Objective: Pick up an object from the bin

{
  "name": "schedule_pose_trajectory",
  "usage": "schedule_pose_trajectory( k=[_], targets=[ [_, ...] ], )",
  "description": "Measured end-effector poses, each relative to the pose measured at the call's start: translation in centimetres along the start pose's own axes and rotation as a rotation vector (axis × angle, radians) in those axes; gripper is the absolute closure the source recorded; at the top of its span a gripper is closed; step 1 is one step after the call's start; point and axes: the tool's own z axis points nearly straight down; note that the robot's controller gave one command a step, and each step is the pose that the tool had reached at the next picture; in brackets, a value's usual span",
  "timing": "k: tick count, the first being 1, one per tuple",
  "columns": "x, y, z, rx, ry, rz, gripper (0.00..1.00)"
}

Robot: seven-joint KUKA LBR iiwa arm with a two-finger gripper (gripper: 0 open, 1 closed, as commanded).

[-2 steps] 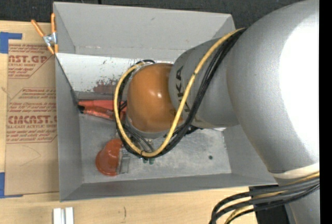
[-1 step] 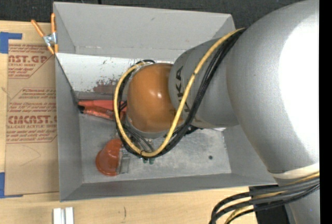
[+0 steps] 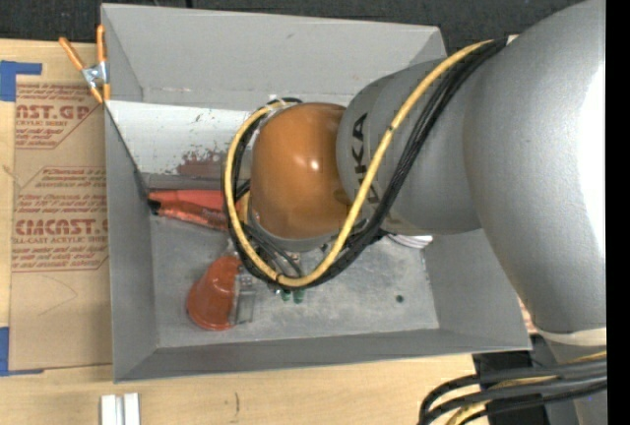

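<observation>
Bin (image 3: 295, 39): grey metal, sloped walls, scuffed floor. The arm (image 3: 512, 148) comes in from the right and covers much of the floor from where you look. The orange cover (image 3: 295, 177) on its wrist sits over the bin's middle, looped by yellow and black cables (image 3: 236, 177).

Gripper (image 3: 254, 287): you see just its lower end, below the cover, toward the near left. You cannot tell whether it is spread or pressed together, nor whether anything is in it.

Nearest thing: an orange cup (image 3: 212, 295), rounded and see-through, on the near-left floor just left of the gripper's end. You cannot judge whether they touch.

Others:
- A red-handled tool (image 3: 187, 205) lies flat by the left wall, farther back, with its right end running under the cover.
- A small green bit (image 3: 290, 295) is on the floor just right of the gripper.
- A white thing (image 3: 411, 238) is at the right, partly under the arm.
</observation>
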Motion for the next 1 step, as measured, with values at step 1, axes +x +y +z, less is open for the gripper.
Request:
schedule_pose_trajectory(
  k=[1],
  targets=[
    [0.28,0.53,-7.05,-0.002,-0.008,-0.004,1.0]
  ],
)
